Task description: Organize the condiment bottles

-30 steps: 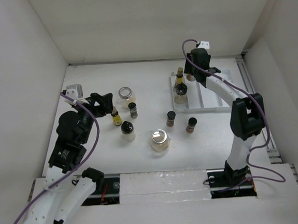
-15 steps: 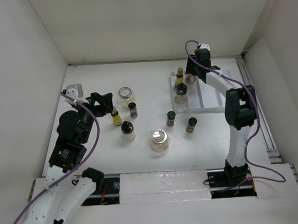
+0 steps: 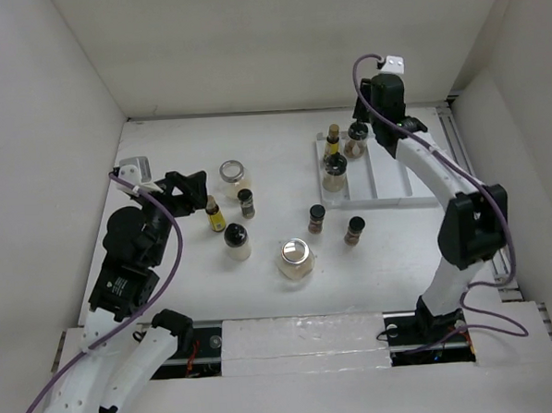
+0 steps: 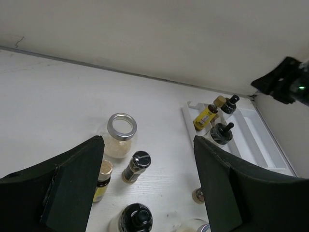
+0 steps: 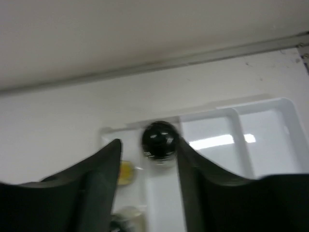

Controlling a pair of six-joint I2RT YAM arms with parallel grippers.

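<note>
At the far end of the white tray (image 3: 391, 177), the right claw (image 5: 148, 145) hangs with its jaws apart over a black-capped jar (image 3: 354, 143) standing in the tray. The wrist view is too blurred to tell whether either finger touches it. Just beside the jar stand a slim yellow bottle (image 3: 333, 137) and, nearer the arms, a dark-capped wide jar (image 3: 334, 172), both in the tray's left lane. Seven more bottles stand loose on the table (image 3: 161, 138): a silver-rimmed jar (image 4: 120, 135), a brown spice jar (image 4: 135, 166), a small yellow bottle (image 3: 214, 215), a pale jar with a black cap (image 3: 236, 242), a silver-lidded jar (image 3: 295, 257) and two brown jars (image 3: 316, 217) near the tray. The left claw (image 4: 147, 142) hovers near the left-hand group, jaws wide apart and holding nothing.
</note>
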